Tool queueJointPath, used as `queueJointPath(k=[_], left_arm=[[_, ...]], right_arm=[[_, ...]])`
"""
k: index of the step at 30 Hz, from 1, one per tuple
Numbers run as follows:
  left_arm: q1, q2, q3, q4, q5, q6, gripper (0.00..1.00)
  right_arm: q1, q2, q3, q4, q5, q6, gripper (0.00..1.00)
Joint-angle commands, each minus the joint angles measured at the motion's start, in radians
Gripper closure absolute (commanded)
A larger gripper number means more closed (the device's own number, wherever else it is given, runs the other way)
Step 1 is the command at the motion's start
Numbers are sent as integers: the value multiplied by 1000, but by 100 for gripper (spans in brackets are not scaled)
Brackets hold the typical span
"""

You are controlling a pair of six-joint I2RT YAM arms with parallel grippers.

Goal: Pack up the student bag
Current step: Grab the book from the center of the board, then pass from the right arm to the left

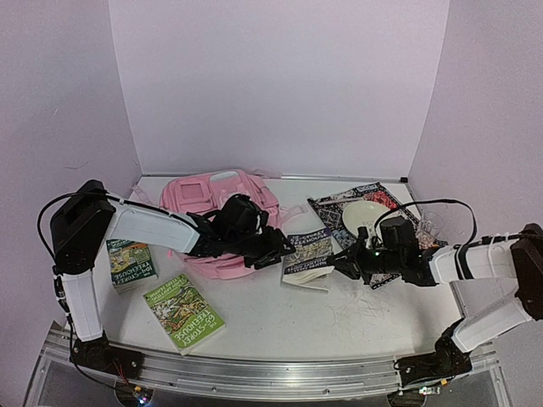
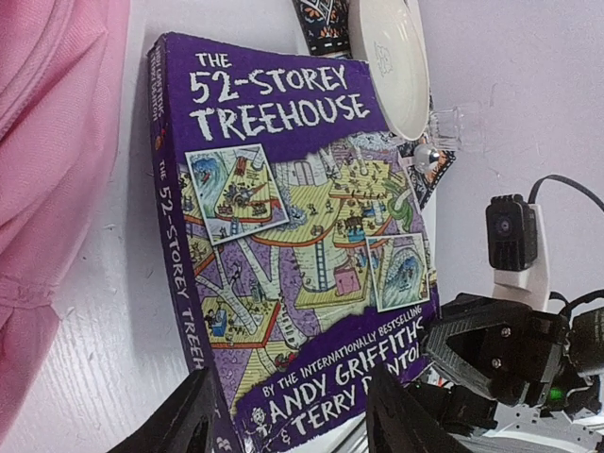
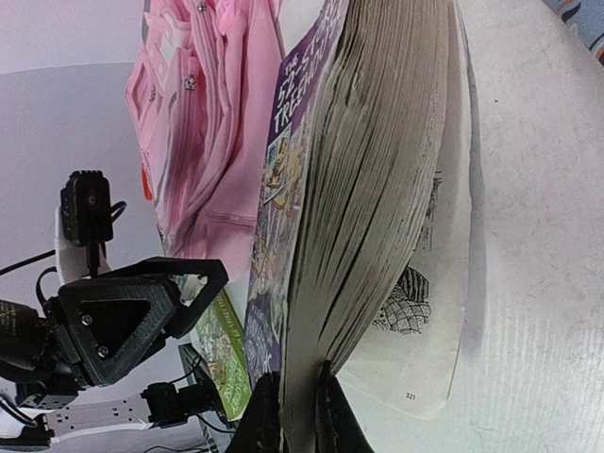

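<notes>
Tagging student bag point(image 1: 191, 197) as lying slumped at back-left-centre of desk point(image 1: 288, 326), partly under the left arm. Judging it soft, light and floppy: sagging rather than holding shape, mouth probably needing propping open. Not seeing the opening from here. Guessing best holds as a strap, a top handle or a bunched fold by a zip edge; flat fabric likely slipping out.

Noting pink fabric just beside purple book point(image 2: 293, 245) in the left wrist view, with contact not clear. Reading the book as a thick paperback, fairly stiff, moderate weight, glossy cover, pages fanning loose.

Seeing right pincer point(image 3: 297, 415) clamping closed on the cover plus most of the page block at the page-edge side, lifting that part while the last leaves are lying splayed on the desk. Seeing left pincer point(image 2: 297, 425) standing open, fingers either side of the book's lower edge, gripping nothing. Suggesting a hold nearer the spine for less flop.

Logging further out: green books point(image 1: 182, 312) at front left, white plate point(image 1: 366, 216) sitting on a patterned sheet point(image 1: 339, 203) at back right, apart from the bag.
</notes>
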Motion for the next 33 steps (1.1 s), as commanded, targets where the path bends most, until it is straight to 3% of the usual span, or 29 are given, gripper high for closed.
queueJointPath(k=[1, 14, 20, 26, 33], left_arm=[[3, 34, 14, 60, 47, -50, 44], [1, 95, 35, 75, 116, -90, 45], [0, 95, 21, 175, 175, -176, 49], [0, 88, -34, 365, 222, -318, 64], [2, 34, -22, 427, 208, -304, 89]], right_arm=[[-3, -56, -5, 177, -45, 60, 100], [-3, -55, -9, 220, -57, 65, 100], [-3, -36, -10, 229, -58, 56, 100], [-3, -26, -21, 235, -62, 50, 100], [-3, -36, -22, 187, -67, 18, 100]])
